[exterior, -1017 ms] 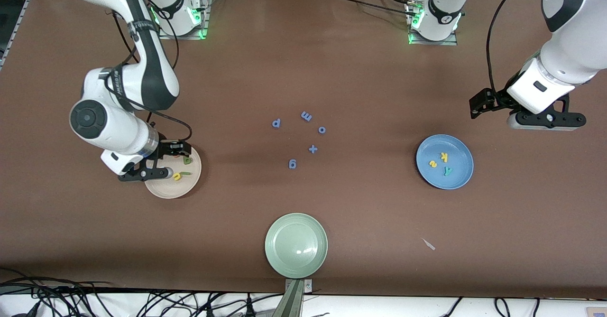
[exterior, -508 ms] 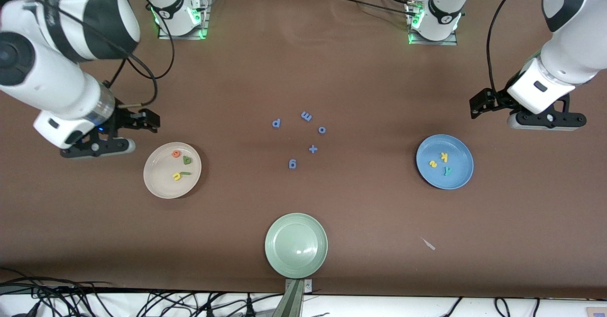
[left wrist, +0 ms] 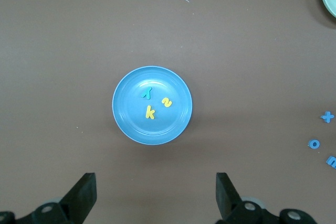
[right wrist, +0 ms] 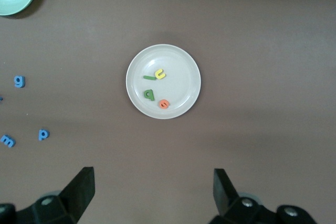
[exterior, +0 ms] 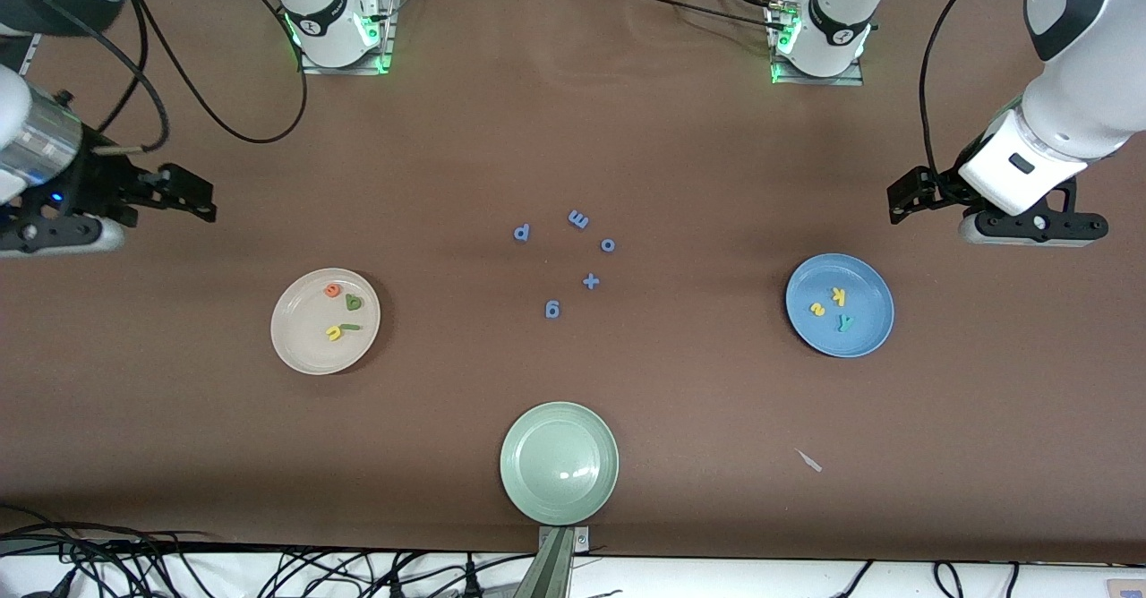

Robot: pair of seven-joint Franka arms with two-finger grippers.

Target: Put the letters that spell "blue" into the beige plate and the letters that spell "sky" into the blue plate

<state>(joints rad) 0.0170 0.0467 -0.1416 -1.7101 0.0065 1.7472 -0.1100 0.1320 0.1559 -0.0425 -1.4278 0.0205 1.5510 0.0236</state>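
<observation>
The right gripper (exterior: pixel 63 233) had pulled back from the beige plate (exterior: pixel 295 347) to the table's edge, jaws wide, empty. On that plate lay u (exterior: pixel 335 334), l (exterior: pixel 350 327), b (exterior: pixel 354 303) and e (exterior: pixel 332 291), e at 12 o'clock. The blue plate (exterior: pixel 873 334) held y (exterior: pixel 843 321), s (exterior: pixel 816 309), k (exterior: pixel 838 294). The left gripper (exterior: pixel 1030 226) waited, jaws wide, over bare table at its 1 o'clock.

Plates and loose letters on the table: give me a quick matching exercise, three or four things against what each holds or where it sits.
Things:
1. beige plate
2. blue plate
3. pale green plate
4. blue letters

States:
A. holds yellow s, yellow k, teal y
B. loose on the table between the beige and blue plates
C. holds nothing
D. holds orange e, dark green b, yellow u, green l

Pairs: 1-D, 2-A, 3-C, 4-B
</observation>
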